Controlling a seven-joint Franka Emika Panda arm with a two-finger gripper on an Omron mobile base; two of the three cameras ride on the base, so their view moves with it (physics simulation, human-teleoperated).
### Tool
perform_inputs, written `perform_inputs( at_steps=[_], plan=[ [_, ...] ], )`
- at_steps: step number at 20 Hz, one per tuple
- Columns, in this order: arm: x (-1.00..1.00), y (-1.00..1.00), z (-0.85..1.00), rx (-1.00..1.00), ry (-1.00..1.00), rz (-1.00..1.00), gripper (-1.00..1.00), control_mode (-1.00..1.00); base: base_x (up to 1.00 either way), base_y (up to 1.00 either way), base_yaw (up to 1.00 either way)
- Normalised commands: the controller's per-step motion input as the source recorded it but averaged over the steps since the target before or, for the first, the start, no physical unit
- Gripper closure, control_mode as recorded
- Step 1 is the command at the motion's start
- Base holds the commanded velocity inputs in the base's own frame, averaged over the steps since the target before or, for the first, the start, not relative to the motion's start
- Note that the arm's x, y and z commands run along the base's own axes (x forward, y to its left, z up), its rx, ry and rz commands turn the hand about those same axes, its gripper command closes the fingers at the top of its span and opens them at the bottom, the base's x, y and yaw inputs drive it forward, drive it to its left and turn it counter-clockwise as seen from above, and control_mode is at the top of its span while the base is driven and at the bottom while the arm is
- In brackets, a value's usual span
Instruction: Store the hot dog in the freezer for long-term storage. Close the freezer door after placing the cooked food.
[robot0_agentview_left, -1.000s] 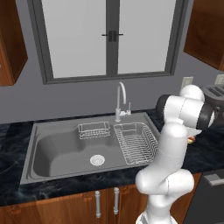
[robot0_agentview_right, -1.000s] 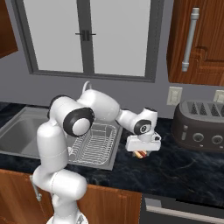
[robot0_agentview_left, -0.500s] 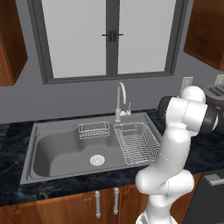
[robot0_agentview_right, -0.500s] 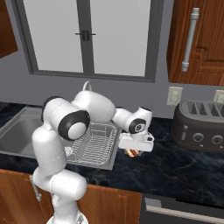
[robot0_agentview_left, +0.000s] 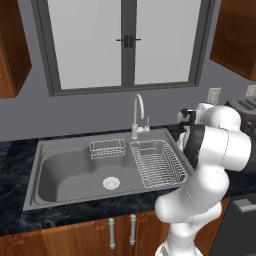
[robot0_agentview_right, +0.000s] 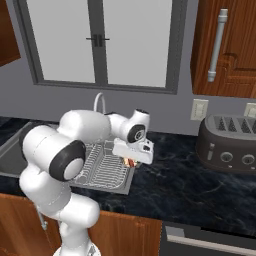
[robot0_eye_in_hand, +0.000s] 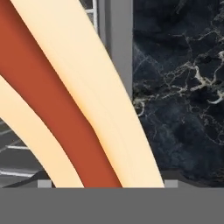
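Grey sink (robot0_agentview_right: 12, 155) sits on the left, then the rack (robot0_agentview_right: 102, 170), then the gripper (robot0_agentview_right: 131, 161) squeezing the hot dog (robot0_agentview_right: 130, 162) above the rack's edge by the black counter (robot0_agentview_right: 175, 185). The bun looks soft and light. Hold it gently around its middle.

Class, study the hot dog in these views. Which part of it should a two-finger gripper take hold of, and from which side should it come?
Grip the hot dog across its middle, jaws pressing the two tan bun flanks from above. It is long and narrow, with the sausage lying between the bun halves, so its short width suits the jaws. The gripper appears to hold it this way already, above the edge between the sink and the counter.
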Motion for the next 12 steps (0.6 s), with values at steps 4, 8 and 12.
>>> perform_inputs(
  at_steps=[4, 8, 12],
  plan=[
    [-0.02, 0.54, 0.66, -0.13, 0.0, -0.28, 1.0, -1.0, 0.0, 0.0, 0.0],
    [-0.11, 0.39, 0.62, -0.11, 0.01, -0.29, 1.0, -1.0, 0.0, 0.0, 0.0],
    [-0.23, 0.15, 0.54, -0.07, 0.06, -0.31, 1.0, -1.0, 0.0, 0.0, 0.0]
  ],
)
